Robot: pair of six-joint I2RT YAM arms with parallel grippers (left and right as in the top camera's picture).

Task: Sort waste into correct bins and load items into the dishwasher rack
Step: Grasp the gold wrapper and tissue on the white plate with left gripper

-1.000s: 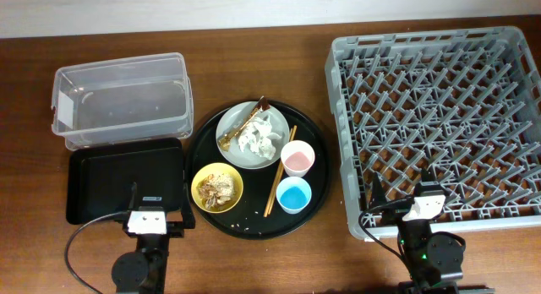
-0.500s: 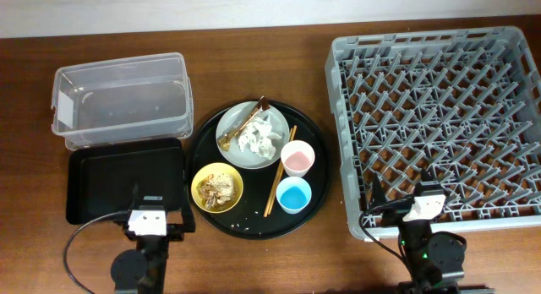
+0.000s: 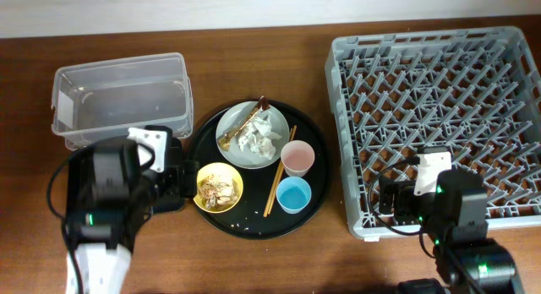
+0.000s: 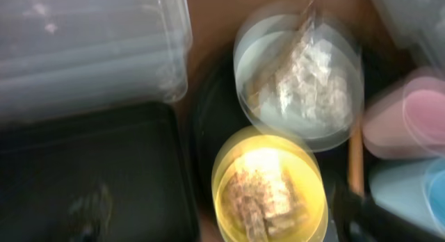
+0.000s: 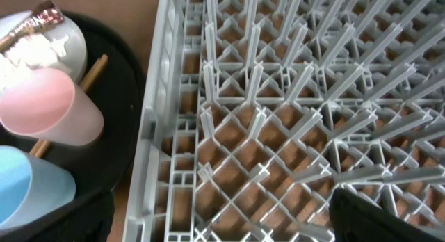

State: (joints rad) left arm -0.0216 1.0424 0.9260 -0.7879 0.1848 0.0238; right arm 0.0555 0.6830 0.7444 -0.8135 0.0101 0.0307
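Note:
On the round black tray (image 3: 254, 222) lie a grey-green plate (image 3: 226, 123) with white tissue (image 3: 258, 138) and a gold-brown wrapper (image 3: 245, 118), a yellow bowl (image 3: 235, 193) of brown scraps (image 3: 218, 188), a pink cup (image 3: 297, 158), a blue cup (image 3: 293, 194) and chopsticks (image 3: 279, 174). My left gripper (image 3: 173, 184) is open and empty just left of the bowl (image 4: 268, 190). My right gripper (image 3: 397, 201) is open and empty over the front-left corner of the grey rack (image 3: 439, 91), as the right wrist view (image 5: 222, 228) shows.
The clear tub (image 3: 118, 100) stands at the back left. The shallow black tray (image 4: 90, 172) lies in front of it, mostly hidden under my left arm in the overhead view. The left wrist view is blurred.
The left arm has moved away from the table's front edge. The left arm has swung over the shallow black tray toward the yellow bowl. The right arm is still over the rack's front-left corner.

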